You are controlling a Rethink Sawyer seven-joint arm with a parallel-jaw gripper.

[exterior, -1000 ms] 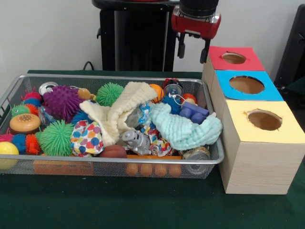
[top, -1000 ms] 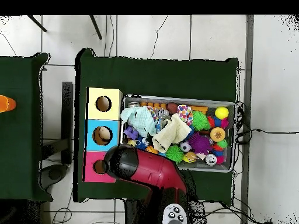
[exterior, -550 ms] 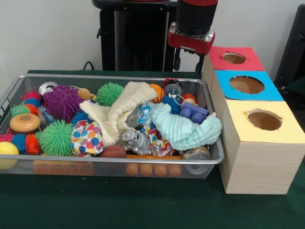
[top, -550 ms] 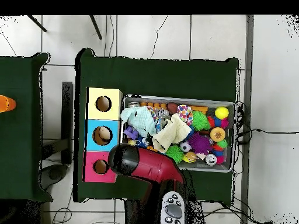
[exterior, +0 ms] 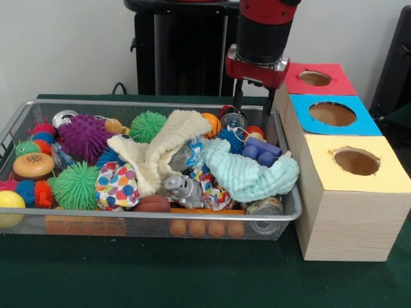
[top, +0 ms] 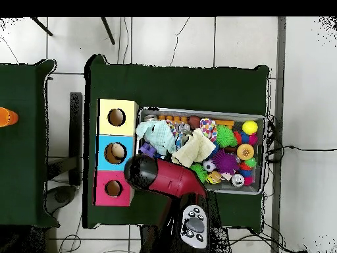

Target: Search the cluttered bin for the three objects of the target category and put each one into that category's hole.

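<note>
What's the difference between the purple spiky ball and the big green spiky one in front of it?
The purple spiky ball sits toward the basket's back, beside a can. The green spiky ball lies nearer the front rim, against a spotted cloth. The purple one has stubby bumps; the green one has finer, hair-like spikes. They are alike in size, both round and untouched.

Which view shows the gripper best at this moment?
The front view: the gripper hangs open, its fingers spread over the far right corner of the wire bin, just above a can. From overhead, the red arm hides the gripper entirely.
</note>
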